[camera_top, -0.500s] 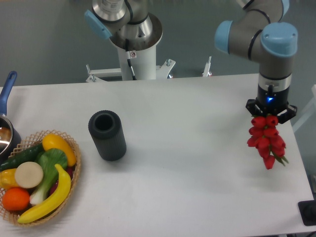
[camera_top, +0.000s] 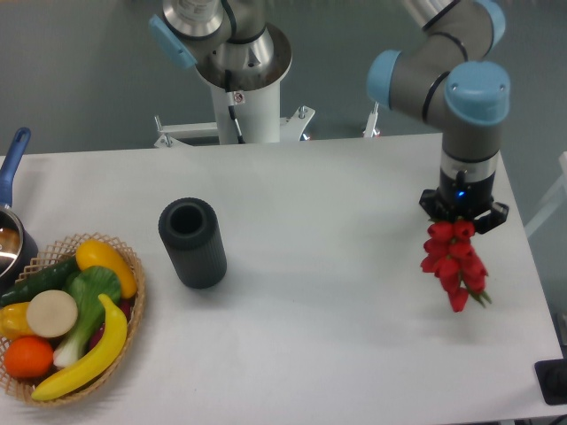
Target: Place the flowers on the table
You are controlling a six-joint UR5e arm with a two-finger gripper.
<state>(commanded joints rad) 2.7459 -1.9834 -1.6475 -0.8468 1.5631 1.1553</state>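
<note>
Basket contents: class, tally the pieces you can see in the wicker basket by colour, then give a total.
In the basket, counting only visible pieces:
Yellow: 3 (banana, pepper, piece at the left edge)
Green: 2 (cucumber, leafy vegetable)
Orange: 1 (orange)
Cream: 1 (round slice)
Dark red: 1 (piece behind the banana)
Total: 8

The flowers (camera_top: 454,264) hide the gripper's (camera_top: 463,220) fingertips; the pot (camera_top: 11,232) at the table's (camera_top: 337,266) left edge is cut off.

Claw (camera_top: 462,223) and hanging flowers (camera_top: 454,266) now further left, perhaps slightly lower
</note>
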